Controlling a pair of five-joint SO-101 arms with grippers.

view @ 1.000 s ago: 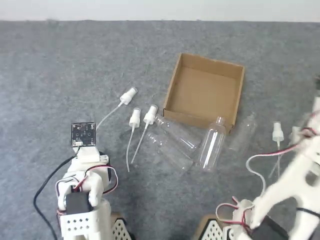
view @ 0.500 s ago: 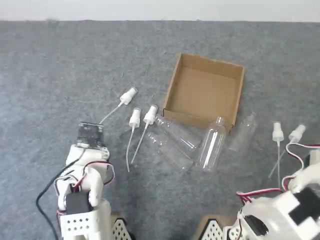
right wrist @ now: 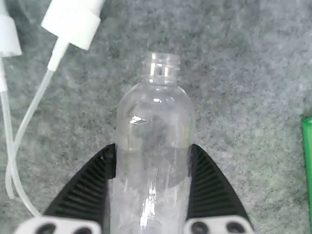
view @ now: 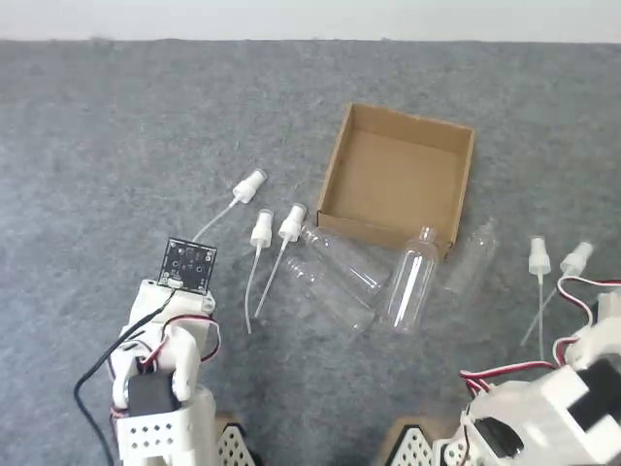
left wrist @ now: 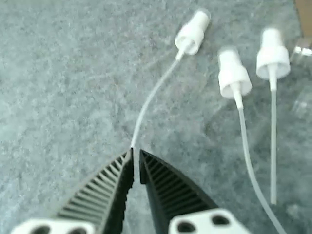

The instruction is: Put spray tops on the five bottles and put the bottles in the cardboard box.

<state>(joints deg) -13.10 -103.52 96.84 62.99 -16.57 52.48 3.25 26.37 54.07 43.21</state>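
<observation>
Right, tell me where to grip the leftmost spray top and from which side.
Grip the leftmost spray top by its white head, not the thin curved tube, which would probably flex. It lies flat, head clear all round, so come down from above, closing across the head's round sides.

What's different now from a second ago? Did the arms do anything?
The right arm swung down low from its raised pose; its pincer sits closed on a clear bottle. The left pincer rose slightly over the tube end of a spray top. The other bottles, spray tops and cardboard box stayed put.
</observation>
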